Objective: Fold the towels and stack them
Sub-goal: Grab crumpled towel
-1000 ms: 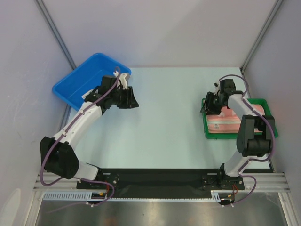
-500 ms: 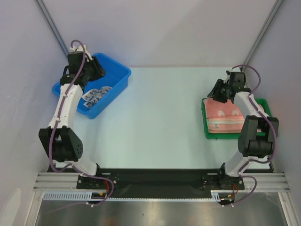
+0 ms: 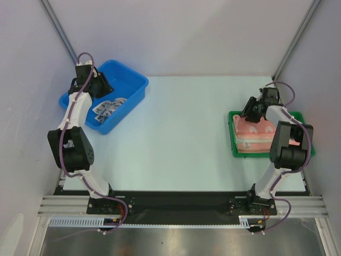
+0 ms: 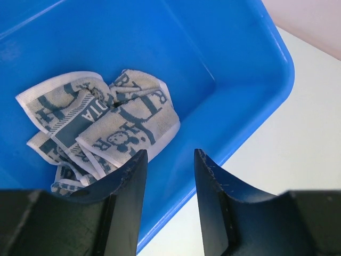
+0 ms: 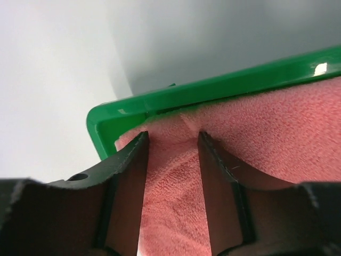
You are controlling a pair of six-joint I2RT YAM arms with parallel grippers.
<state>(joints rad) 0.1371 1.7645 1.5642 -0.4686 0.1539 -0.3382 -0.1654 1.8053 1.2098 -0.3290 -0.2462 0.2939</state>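
1. Firstly, your left gripper [image 4: 169,157] hangs over the blue bin [image 4: 250,80], a smooth, glossy plastic tub with rounded corners. Its black fingers stand apart with nothing between them.
2. Inside that bin lies the blue-and-white towel [image 4: 101,122], crumpled, woven with letters and hemmed in white.
3. Your right gripper [image 5: 173,140] presses its fingertips into the pink towels [image 5: 256,133]. Fuzzy terry fills the gap, and you cannot tell whether the fingers pinch it.
4. Those towels sit folded as a flat rectangular stack in the green tray [image 5: 213,90], shiny hard plastic with a raised rim, on the pale matte table [image 3: 181,122].
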